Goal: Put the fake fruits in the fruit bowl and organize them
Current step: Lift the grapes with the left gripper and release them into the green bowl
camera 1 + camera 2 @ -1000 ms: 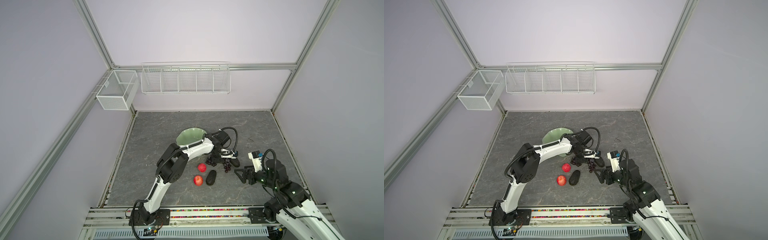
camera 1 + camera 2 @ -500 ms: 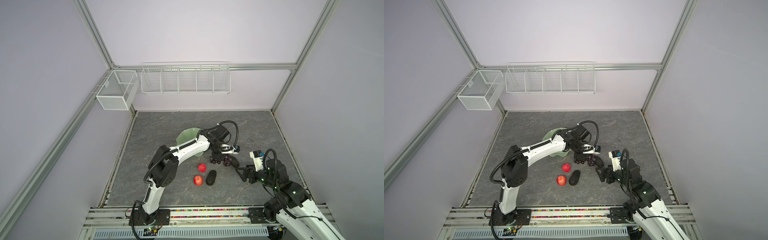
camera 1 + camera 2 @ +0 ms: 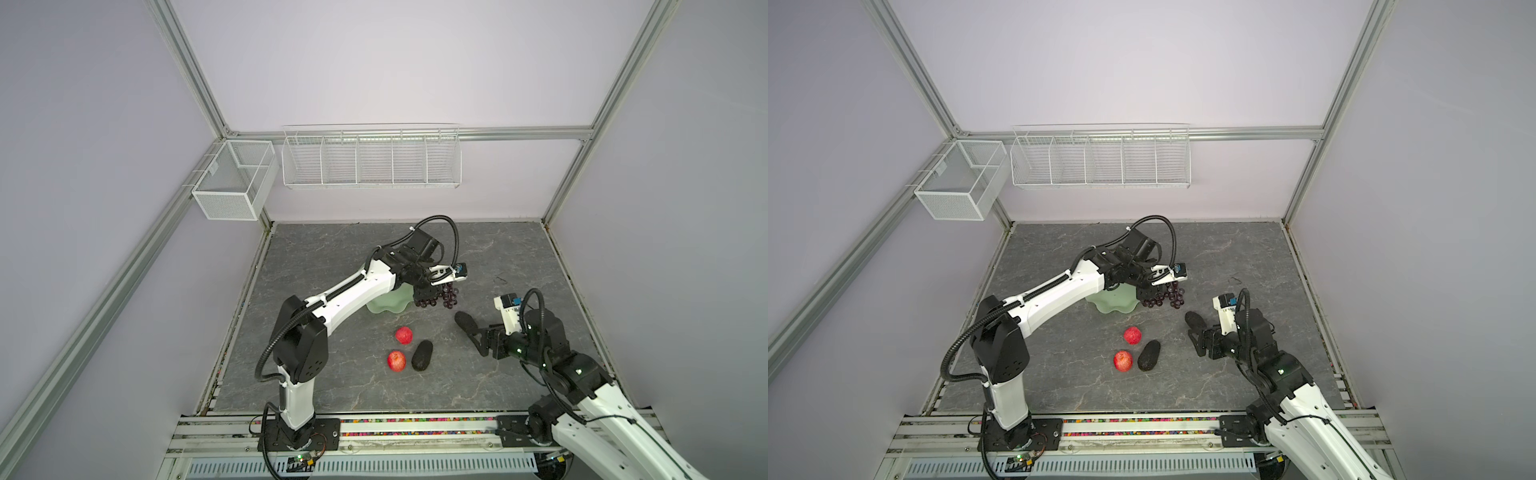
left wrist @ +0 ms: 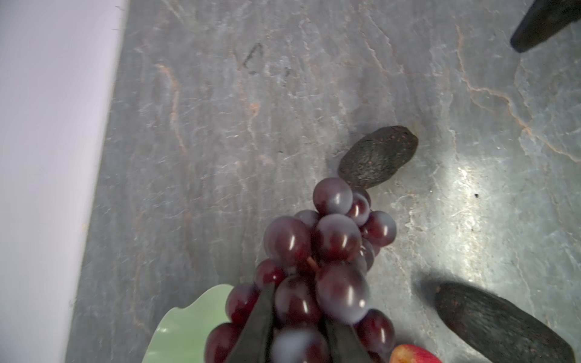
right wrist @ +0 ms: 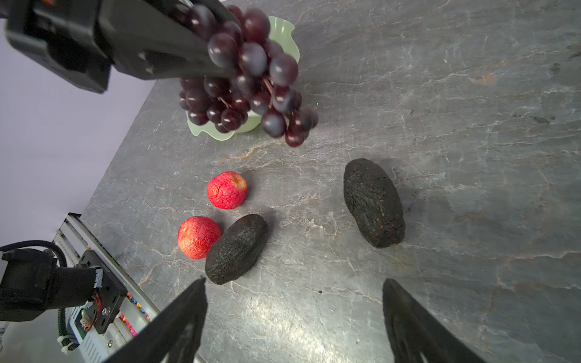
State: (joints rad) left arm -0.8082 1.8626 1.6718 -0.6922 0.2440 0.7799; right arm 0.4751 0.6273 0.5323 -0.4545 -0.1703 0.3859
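Item: bunch of glossy dark purple grapes. A second ago we logged it lying on the grey veined surface. It now hangs clear, pinched between the jaws of the left gripper, which are shut tight on it.
Item: shallow pale green bowl with a scalloped rim, just below and behind those jaws. We judge the drop comes next.
Item: right gripper, jaws spread wide and empty. A rough blackish oval avocado lies just ahead of them.
Items: small red apple, second red apple, second blackish avocado, all ahead of those jaws on the surface.
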